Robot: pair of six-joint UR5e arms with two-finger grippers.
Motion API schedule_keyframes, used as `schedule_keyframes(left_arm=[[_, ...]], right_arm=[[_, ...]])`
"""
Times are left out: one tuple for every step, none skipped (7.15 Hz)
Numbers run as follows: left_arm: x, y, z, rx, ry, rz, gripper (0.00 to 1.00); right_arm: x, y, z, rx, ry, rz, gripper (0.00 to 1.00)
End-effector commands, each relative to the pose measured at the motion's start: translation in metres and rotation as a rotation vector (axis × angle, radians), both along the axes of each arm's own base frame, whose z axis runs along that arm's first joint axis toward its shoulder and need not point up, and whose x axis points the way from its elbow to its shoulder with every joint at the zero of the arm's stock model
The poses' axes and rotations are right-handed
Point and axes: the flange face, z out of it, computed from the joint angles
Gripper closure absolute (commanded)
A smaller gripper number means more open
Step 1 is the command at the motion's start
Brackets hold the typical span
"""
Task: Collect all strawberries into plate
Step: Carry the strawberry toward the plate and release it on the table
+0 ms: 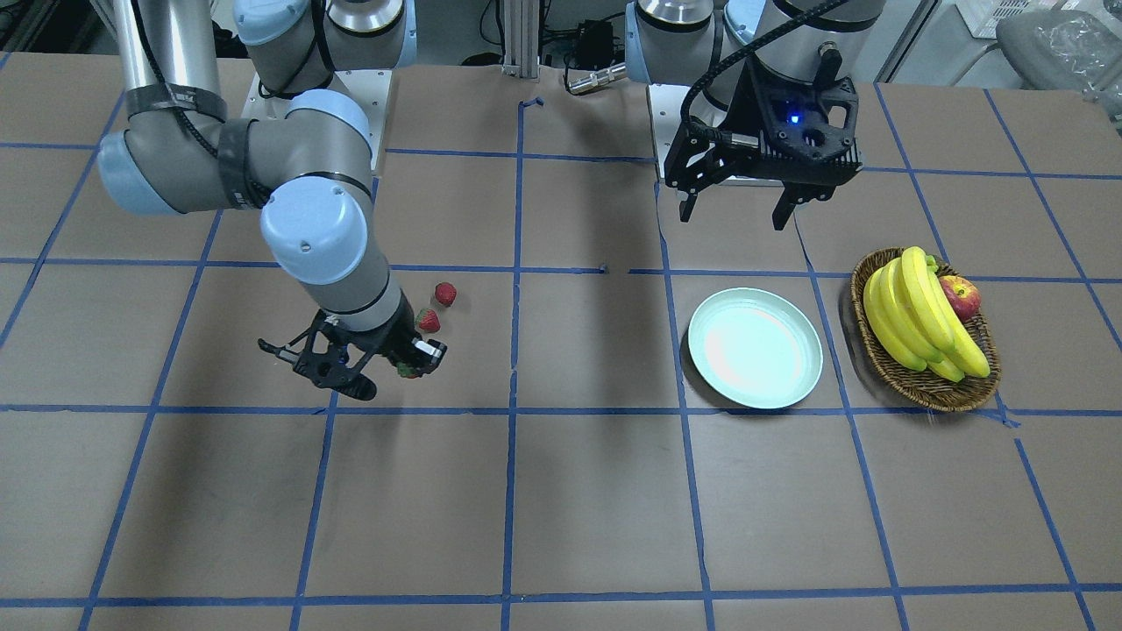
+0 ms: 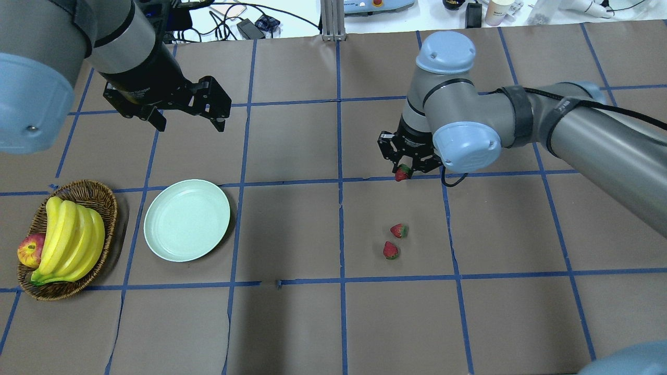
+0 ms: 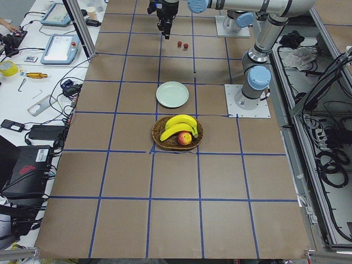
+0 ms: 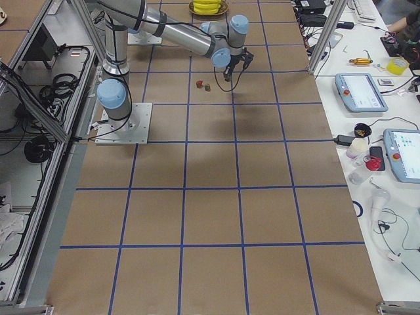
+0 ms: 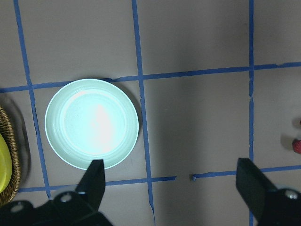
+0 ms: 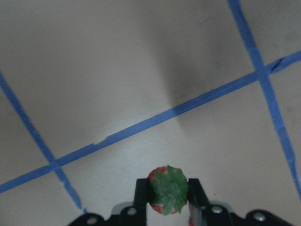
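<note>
Lying on the brown bench (image 2: 292, 323) right of centre in the overhead frame, the nearer strawberry (image 2: 390, 250) sits just beside the second strawberry (image 2: 399, 230), a small gap between them. At left, well apart from both, the mint plate (image 2: 186, 220) rests next to a wicker basket (image 2: 88, 187) of bananas (image 2: 68, 237) and an apple (image 2: 30, 250). Farther up, the right hand (image 2: 405, 167) is clamped on the third strawberry (image 6: 168, 189), green cap outward, raised off the bench. At upper left, the left hand (image 2: 190, 122) hangs with its fingers spread apart.
</note>
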Motion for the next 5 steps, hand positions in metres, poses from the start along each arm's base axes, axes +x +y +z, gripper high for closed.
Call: schedule_keyframes(left_arm=[[0.0, 0.0, 0.001, 0.0, -0.001, 0.0, 0.0], [0.0, -0.001, -0.001, 0.002, 0.006, 0.001, 0.0], [0.0, 0.0, 0.0, 0.001, -0.003, 0.0, 0.0], [0.0, -0.001, -0.001, 0.002, 0.006, 0.001, 0.0], [0.001, 0.0, 0.001, 0.0, -0.003, 0.002, 0.0]], right_arm=[[0.073, 0.022, 0.007, 0.016, -0.093, -0.014, 1.0], [0.108, 0.031, -0.014, 0.005, -0.096, -0.006, 1.0], [0.14, 0.039, -0.035, -0.021, -0.108, 0.011, 1.0], [0.161, 0.047, -0.042, -0.023, -0.111, 0.024, 1.0], [0.172, 0.053, -0.051, -0.006, -0.106, 0.03, 1.0]])
